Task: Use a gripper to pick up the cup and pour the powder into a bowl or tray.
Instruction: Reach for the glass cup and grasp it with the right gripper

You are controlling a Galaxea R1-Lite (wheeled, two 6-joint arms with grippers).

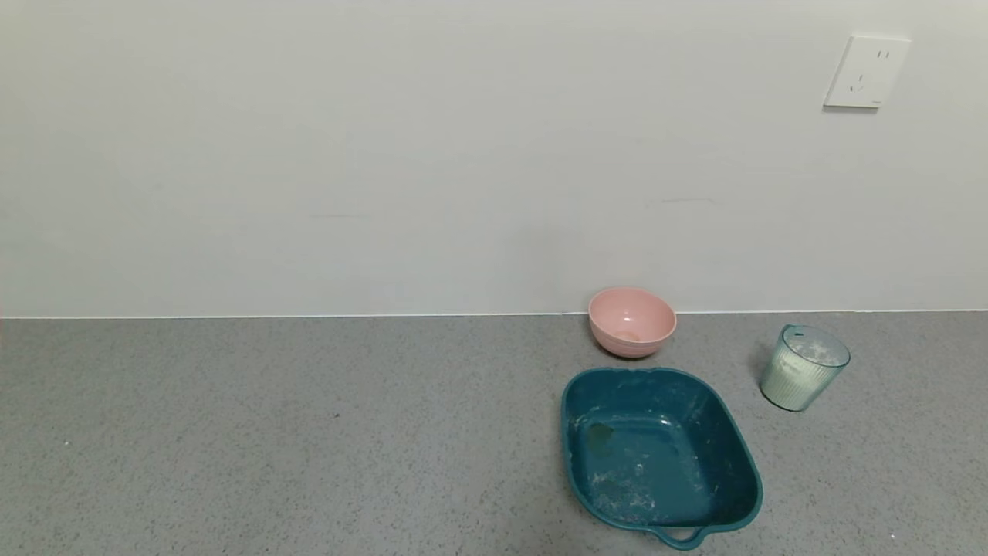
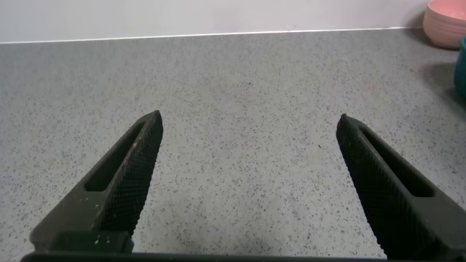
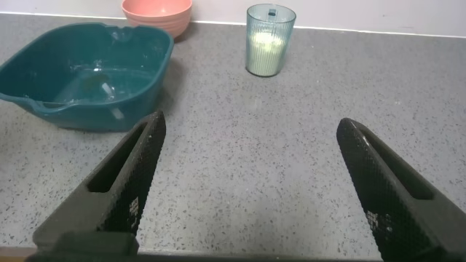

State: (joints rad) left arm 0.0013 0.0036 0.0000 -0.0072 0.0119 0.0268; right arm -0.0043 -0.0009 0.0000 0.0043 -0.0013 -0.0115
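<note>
The pale blue-green ribbed cup (image 1: 803, 367) stands upright on the grey counter at the right, with white powder (image 1: 795, 376) filling its lower part. It also shows in the right wrist view (image 3: 270, 40), well ahead of my right gripper (image 3: 249, 127), which is open and empty over bare counter. The small pink bowl (image 1: 631, 320) stands by the wall, left of the cup; it shows in the right wrist view (image 3: 156, 14) and at the edge of the left wrist view (image 2: 445, 22). My left gripper (image 2: 249, 124) is open and empty over bare counter. Neither arm shows in the head view.
A large dark teal square tray (image 1: 722, 432) with a handle and powder smears lies in front of the pink bowl, left of the cup; it also shows in the right wrist view (image 3: 138, 80). A wall with a socket (image 1: 865, 71) rises behind the counter.
</note>
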